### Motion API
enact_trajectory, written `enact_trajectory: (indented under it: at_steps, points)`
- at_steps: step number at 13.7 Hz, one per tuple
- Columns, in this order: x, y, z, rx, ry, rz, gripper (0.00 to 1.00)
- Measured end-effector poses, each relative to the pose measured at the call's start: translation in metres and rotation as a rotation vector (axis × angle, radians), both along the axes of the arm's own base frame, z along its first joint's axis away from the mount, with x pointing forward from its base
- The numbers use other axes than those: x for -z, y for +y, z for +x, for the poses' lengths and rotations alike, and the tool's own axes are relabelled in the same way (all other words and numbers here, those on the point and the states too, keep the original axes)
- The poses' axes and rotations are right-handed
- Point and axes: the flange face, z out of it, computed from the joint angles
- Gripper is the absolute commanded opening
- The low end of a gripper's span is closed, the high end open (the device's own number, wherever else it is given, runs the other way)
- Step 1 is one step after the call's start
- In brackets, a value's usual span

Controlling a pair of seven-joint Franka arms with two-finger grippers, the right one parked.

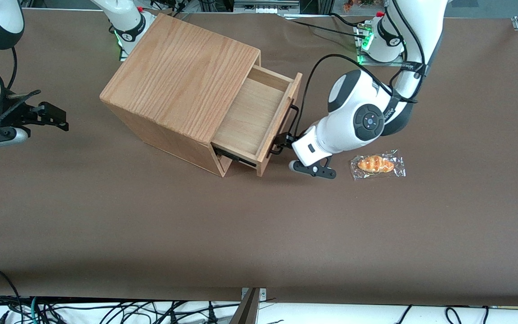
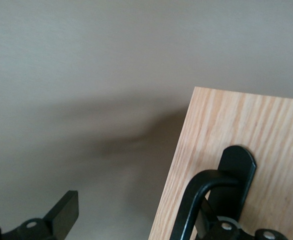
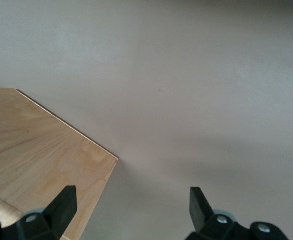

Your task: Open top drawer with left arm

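The top drawer [image 1: 252, 119] stands pulled out of the cabinet [image 1: 180, 76]; the left arm's tool [image 1: 281, 145] is open at its black handle [image 1: 291, 123]

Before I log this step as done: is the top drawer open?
Open: the top drawer shows its bare floor; the gripper is at its handle.

text: none legible | labels: none | gripper [image 1: 281, 145]: at drawer handle, unmarked
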Motion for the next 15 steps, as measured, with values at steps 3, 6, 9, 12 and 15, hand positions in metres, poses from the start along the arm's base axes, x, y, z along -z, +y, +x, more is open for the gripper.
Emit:
enact_trajectory:
  at_steps: [3,6,9,12,15]
  points:
    - [0.001,0.012,0.006,-0.013,0.009,0.008,1.0]
    - [-0.007,0.01,0.005,-0.006,0.024,0.01,1.0]
    - [-0.033,0.005,0.007,-0.009,0.038,0.005,1.0]
    - [-0.053,0.005,0.01,-0.008,0.051,0.005,1.0]
    - [-0.059,0.052,0.03,-0.068,0.084,0.019,1.0]
